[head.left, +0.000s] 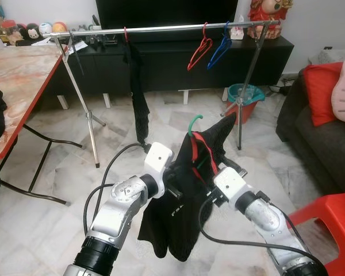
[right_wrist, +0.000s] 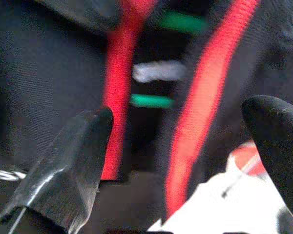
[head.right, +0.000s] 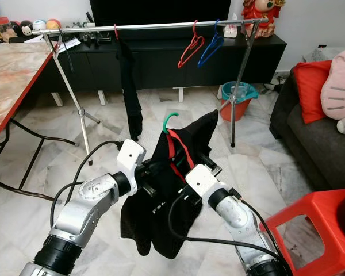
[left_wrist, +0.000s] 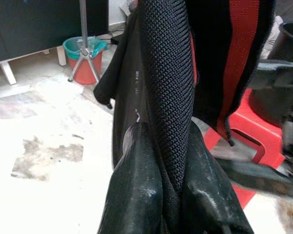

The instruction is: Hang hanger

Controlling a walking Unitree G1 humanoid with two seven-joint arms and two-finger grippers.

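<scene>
Left eye, step in hand: judged from the scene, the garment on its hanger is held well short of the rail and must be carried up to it.
Left eye, how to do it well: keep the green hanger hook (head.left: pixel 195 122) upright and free of cloth, walk closer, lift it above the silver clothes rail (head.left: pixel 161 28), and aim for the bare stretch between the hanging black garment (head.left: pixel 137 92) and the red hanger (head.left: pixel 199 49).
Left eye, task's thing: the black shirt with red trim (head.left: pixel 187 190) hangs between the two arms, low in front of the robot.
Right eye, materials: rail is thin polished metal on splayed tripod legs; the blue hanger (head.right: pixel 210 45) and the red one look like smooth plastic; the floor is glossy marble tile, likely slippery.
Right eye, surroundings: a red plastic stool (head.right: pixel 316 230) sits just beside the right arm, a possible snag.
Left wrist, tool state: the left gripper (left_wrist: pixel 173 195) is clamped on a thick fold of coarse, waffle-knit black fabric.
Right wrist, tool state: the right gripper (right_wrist: pixel 185 141) has its fingers spread apart, facing the red trim and a green hanger bar, gripping nothing.
Right wrist, texture: blurred; fabric looks soft and matte.
</scene>
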